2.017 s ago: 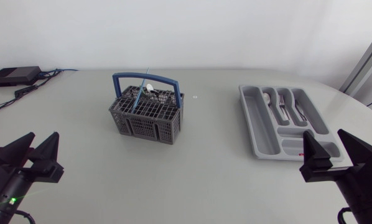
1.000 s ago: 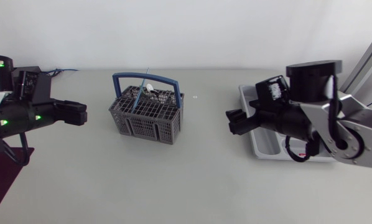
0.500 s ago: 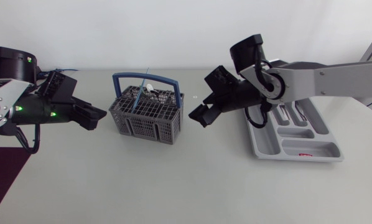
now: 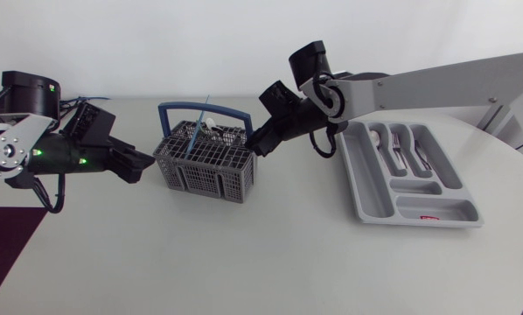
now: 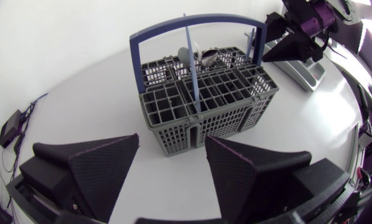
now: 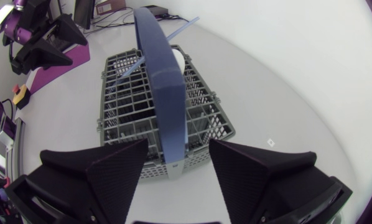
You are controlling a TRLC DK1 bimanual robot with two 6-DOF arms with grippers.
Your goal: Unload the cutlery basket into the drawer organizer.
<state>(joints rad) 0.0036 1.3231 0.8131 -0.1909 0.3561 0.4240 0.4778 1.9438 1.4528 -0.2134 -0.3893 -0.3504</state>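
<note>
The grey cutlery basket (image 4: pixel 205 164) with a blue handle (image 4: pixel 205 110) stands left of the table's middle. It holds a white spoon-like piece (image 4: pixel 210 123) and a thin blue stick (image 4: pixel 198 129). My left gripper (image 4: pixel 144 164) is open just off the basket's left side, and the basket (image 5: pixel 204 93) lies ahead of its fingers. My right gripper (image 4: pixel 254 145) is open at the basket's right end. In the right wrist view the handle's end (image 6: pixel 173 155) stands between its fingers (image 6: pixel 130 162) without touching them. The grey drawer organizer (image 4: pixel 373 188) lies at the right with forks and spoons (image 4: pixel 403 150) in its compartments.
A black box with cables (image 4: pixel 21 107) sits at the table's back left corner. A small white mark (image 4: pixel 274 136) lies on the table behind the basket's right end. The right arm (image 4: pixel 436 87) stretches above the organizer's far end.
Both arms moved in on the basket. In the last half second the right gripper shifted left to the handle's end and the left gripper edged closer.
</note>
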